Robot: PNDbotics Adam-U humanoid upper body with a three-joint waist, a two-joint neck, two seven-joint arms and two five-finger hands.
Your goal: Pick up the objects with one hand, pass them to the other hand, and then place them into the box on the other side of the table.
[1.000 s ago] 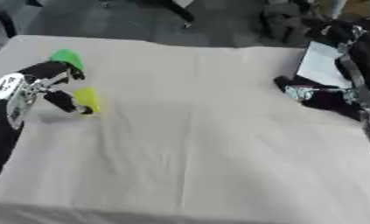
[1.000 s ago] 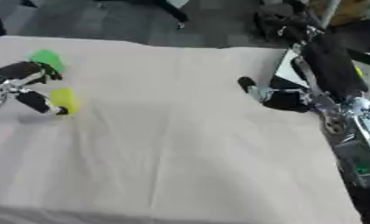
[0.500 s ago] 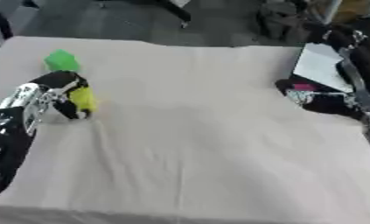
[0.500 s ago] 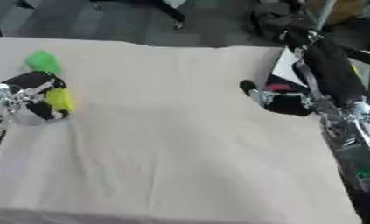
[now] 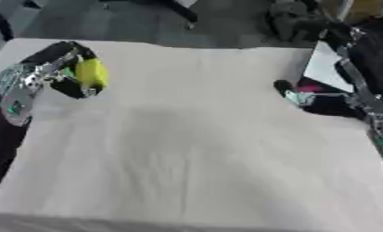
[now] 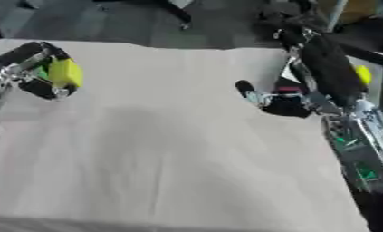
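Left hand: the left hand is near the far left corner of the table, fingers and thumb curled round a yellow object — clamped on it.
Yellow object: rounded, bright yellow, sitting between the black fingers; it is held up well clear of the cloth.
Green patch: a sliver of green shows just beside the yellow object, behind the fingers; its shape cannot be made out.
Right hand: the right hand is at the right edge of the table, its dark fingers bent and pointing toward the middle; they hold nothing.
Box: a pale panel of the box shows at the far right corner, behind the right arm — mostly hidden.
Table: the table is covered with a light cloth, wrinkled in places.
Second yellow thing: a small yellow shape shows at the right, past the forearm.
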